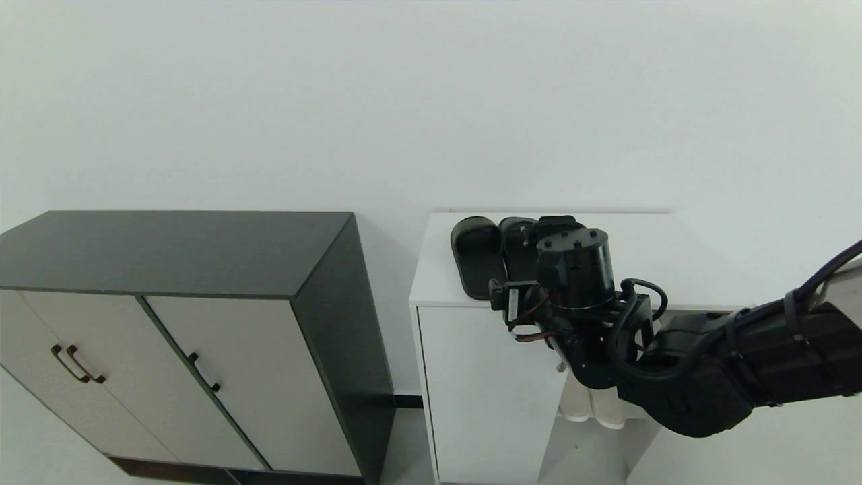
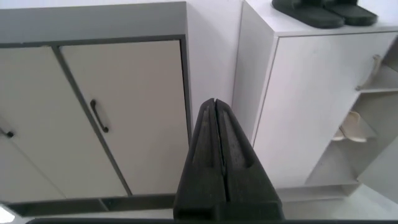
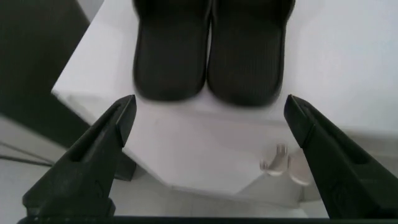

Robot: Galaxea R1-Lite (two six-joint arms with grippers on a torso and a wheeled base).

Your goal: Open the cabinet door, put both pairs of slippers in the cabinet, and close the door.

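1 dark cabinet (image 1: pixel 168 249), 1 white cabinet (image 1: pixel 485 377), 2 black slippers (image 1: pixel 478 259).

Head high, wrists lower; slippers (image 1: pixel 478 259) shared

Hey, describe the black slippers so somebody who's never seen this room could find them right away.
Two cabinets stand side by side; take the white cabinet, right of the dark cabinet. The black slippers lie together on its top, near the left edge. The pale pair sits lower, inside the cabinet.

Home-style entryway: plain white wall (image 1: pixel 431 101), grey three-door cabinet (image 1: pixel 202 364) left of the right gripper (image 3: pixel 209 102), white shoe cabinet (image 1: pixel 485 377) beneath it (black slippers (image 1: pixel 478 259) on top).
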